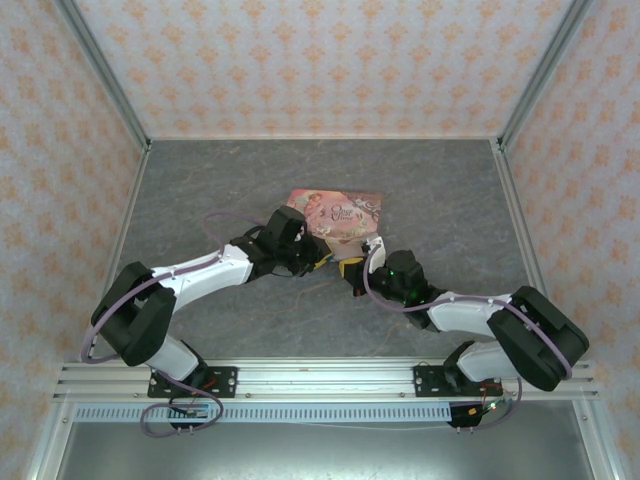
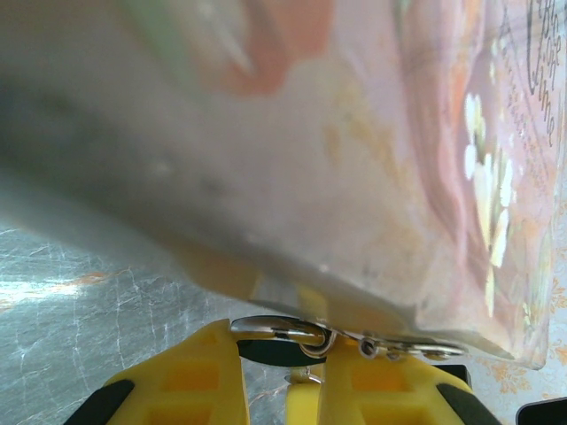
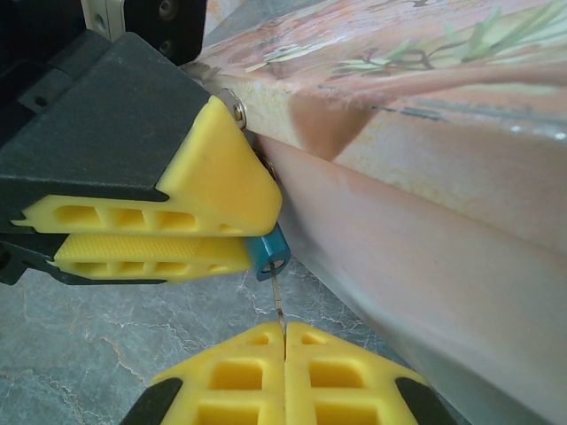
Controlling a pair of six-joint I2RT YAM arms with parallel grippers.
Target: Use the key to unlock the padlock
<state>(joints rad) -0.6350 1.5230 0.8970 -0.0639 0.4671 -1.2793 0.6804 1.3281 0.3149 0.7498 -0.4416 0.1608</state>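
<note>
Pink box (image 1: pixel 335 213), cursive lettering, unreadable

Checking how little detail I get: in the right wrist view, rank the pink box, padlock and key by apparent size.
Largest first:
1. pink box
2. padlock
3. key, only a thin sliver showing

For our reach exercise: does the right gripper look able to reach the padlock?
Probably yes: the padlock juts from the left gripper just ahead of the right gripper, whose key points at it, nothing between.
</note>
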